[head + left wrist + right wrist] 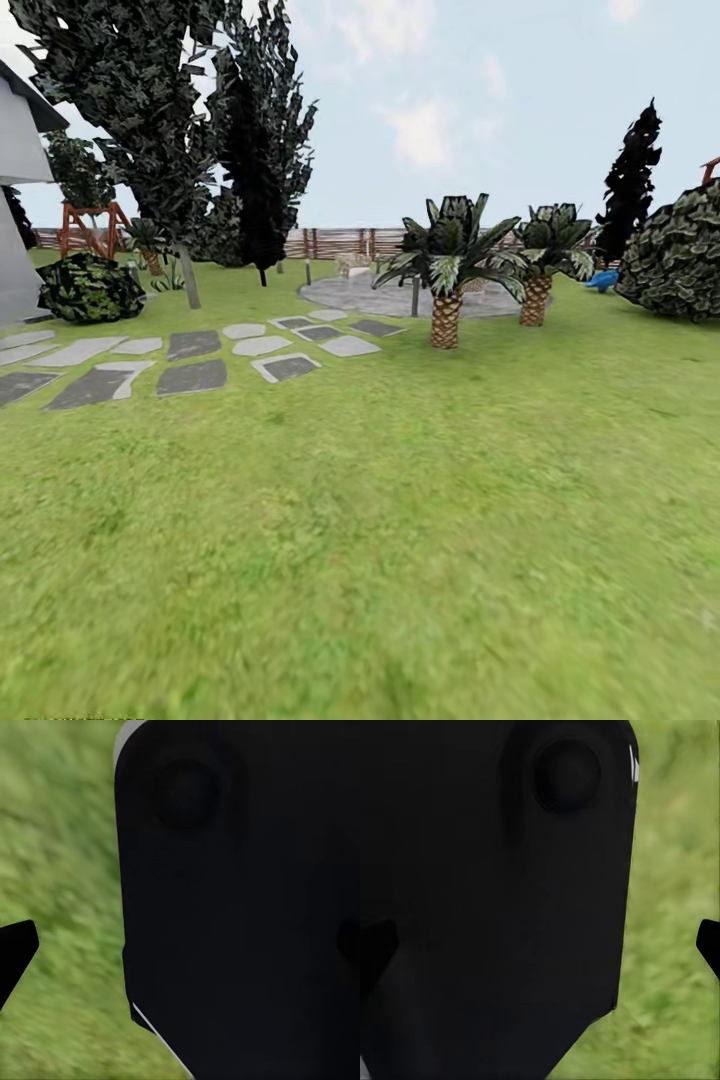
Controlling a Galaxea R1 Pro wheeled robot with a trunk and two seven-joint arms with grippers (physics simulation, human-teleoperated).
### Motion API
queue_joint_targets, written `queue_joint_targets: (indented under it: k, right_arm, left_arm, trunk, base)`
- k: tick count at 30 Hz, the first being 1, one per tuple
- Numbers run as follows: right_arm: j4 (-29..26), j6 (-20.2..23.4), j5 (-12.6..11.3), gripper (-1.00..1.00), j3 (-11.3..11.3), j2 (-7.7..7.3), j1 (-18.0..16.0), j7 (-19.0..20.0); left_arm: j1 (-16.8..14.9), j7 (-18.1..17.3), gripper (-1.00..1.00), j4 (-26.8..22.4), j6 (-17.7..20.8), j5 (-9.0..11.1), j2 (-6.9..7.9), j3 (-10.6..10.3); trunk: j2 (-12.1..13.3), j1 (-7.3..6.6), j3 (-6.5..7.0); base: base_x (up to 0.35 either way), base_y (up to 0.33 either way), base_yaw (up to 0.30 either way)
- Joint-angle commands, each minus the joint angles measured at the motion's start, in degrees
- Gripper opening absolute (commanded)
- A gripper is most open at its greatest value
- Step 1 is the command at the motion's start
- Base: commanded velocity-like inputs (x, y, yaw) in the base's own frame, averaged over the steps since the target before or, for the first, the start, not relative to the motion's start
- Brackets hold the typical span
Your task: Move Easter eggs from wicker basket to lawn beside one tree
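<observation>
I look across the garden over a wide lawn (400,520) of short green grass. The Easter eggs and the wicker basket are out of view. A tree (189,277) with a thin grey trunk and dark foliage stands far off at the back left. Against the black robot body, my left gripper (180,945) has a dark fingertip (15,952) at the picture's edge, with blurred grass behind. My right gripper (540,952) is set the same way, one fingertip (709,945) at the edge. Both look open and hold nothing.
Grey stepping stones (190,376) run from the left toward a round paved patch (365,296). Two short palms (445,320) (535,300) stand mid-distance. A bush (90,288) sits by the white house wall (15,250), another bush (680,260) at right, a wooden fence (340,242) behind.
</observation>
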Motion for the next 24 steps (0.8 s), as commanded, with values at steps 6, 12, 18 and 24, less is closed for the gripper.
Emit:
queue_joint_targets:
  k: [6, 12, 18, 24]
  right_arm:
    - [0.0, 0.0, 0.0, 1.00, 0.0, 0.05, 0.0, -0.1]
    - [0.0, 0.0, 0.0, 1.00, 0.0, 0.06, 0.0, -0.1]
    - [0.0, 0.0, 0.0, 1.00, 0.1, 0.20, 0.0, -0.1]
    - [0.0, 0.0, 0.0, 1.00, 0.3, 0.37, 0.0, -0.1]
  left_arm:
    - [0.0, 0.0, 1.00, 0.0, 0.0, 0.0, 0.01, 0.0]
    - [0.0, 0.0, 1.00, -0.1, -0.6, 0.0, 0.02, 0.1]
    - [0.0, 0.1, 1.00, -0.1, -1.7, 0.1, 0.08, 0.4]
    - [0.0, 0.2, 1.00, -0.1, -1.9, 0.3, 0.15, 0.6]
  trunk:
    - [0.0, 0.02, -0.38]
    - [0.0, 0.02, -0.69]
    - [0.0, 0.02, -0.98]
    - [0.0, 0.02, -1.28]
  base:
    - [0.078, 0.070, 0.233]
    - [0.017, 0.016, 0.243]
    - [0.003, 0.003, 0.249]
    - [0.001, 0.001, 0.250]
